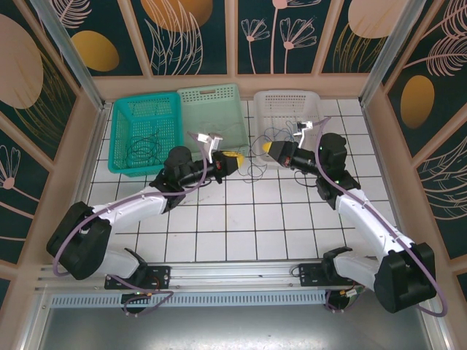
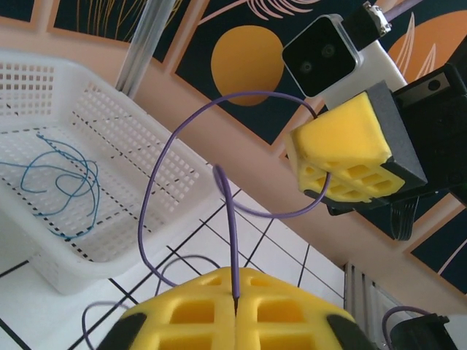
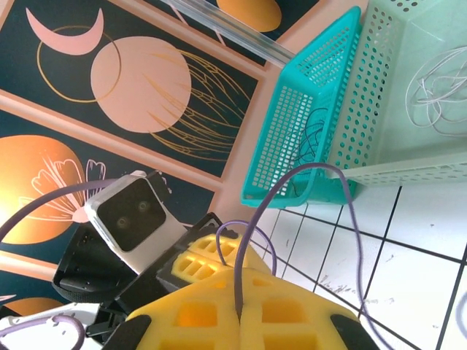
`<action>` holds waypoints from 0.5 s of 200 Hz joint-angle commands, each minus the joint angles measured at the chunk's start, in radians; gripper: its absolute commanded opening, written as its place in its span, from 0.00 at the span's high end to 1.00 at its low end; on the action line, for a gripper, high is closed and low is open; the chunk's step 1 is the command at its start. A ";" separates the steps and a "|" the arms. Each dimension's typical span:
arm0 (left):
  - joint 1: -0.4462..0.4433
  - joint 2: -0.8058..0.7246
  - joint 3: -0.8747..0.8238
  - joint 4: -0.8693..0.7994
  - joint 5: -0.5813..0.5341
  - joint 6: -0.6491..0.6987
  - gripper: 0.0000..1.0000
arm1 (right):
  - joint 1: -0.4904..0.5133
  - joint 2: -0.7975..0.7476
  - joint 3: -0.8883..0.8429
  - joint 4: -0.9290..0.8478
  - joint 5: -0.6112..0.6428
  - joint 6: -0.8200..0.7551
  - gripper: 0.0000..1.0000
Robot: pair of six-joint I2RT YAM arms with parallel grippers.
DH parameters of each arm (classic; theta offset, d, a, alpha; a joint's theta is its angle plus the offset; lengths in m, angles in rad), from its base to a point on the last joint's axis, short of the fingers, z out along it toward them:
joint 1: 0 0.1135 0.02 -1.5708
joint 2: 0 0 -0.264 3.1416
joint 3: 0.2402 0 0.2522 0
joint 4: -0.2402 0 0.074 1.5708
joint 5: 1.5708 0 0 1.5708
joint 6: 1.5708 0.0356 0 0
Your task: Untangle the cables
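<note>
**A:** Left pincer (image 2: 236, 302) is clamped shut on the purple cable (image 2: 230, 233), with the strand pinched in the pad seam. Right pincer (image 3: 239, 317) is closed on a purple strand too, and it looks like the same cable.

**B:** Where does it sit?

**A:** It's strung between the two pincers over the tabletop (image 1: 241, 219), toward 12 o'clock from centre in the top view. Slack loops sag toward the tiles.

**B:** Risks?

**A:** If the arms pull apart too fast, those loops could cinch into a knot instead of opening. It's a thin strand in soft foam, so it might also slip out of one pincer.

**B:** Anything nearby?

**A:** The white basket (image 2: 146, 117) holding the blue cable (image 2: 96, 193) sits close, around 1 o'clock. A trailing loop could snag its rim or tug it along. The pincers are also near each other, so a careless swing could bump the pads.
</note>
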 commanded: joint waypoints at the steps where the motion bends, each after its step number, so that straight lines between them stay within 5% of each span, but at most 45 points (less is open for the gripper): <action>1: -0.002 -0.024 0.044 -0.037 -0.007 0.017 1.00 | -0.008 -0.025 -0.004 -0.059 0.040 -0.078 0.72; 16: -0.001 -0.052 0.064 -0.089 -0.028 0.029 1.00 | -0.008 -0.021 0.023 -0.209 0.123 -0.210 0.42; 26: -0.003 -0.069 0.085 -0.133 -0.036 0.036 1.00 | -0.009 -0.014 0.047 -0.323 0.200 -0.308 0.33; 63: -0.002 -0.110 0.195 -0.321 -0.047 0.018 1.00 | -0.009 -0.059 0.060 -0.465 0.322 -0.519 0.15; 100: -0.003 -0.074 0.284 -0.403 -0.001 -0.109 1.00 | 0.112 -0.236 -0.051 -0.402 0.645 -0.788 0.15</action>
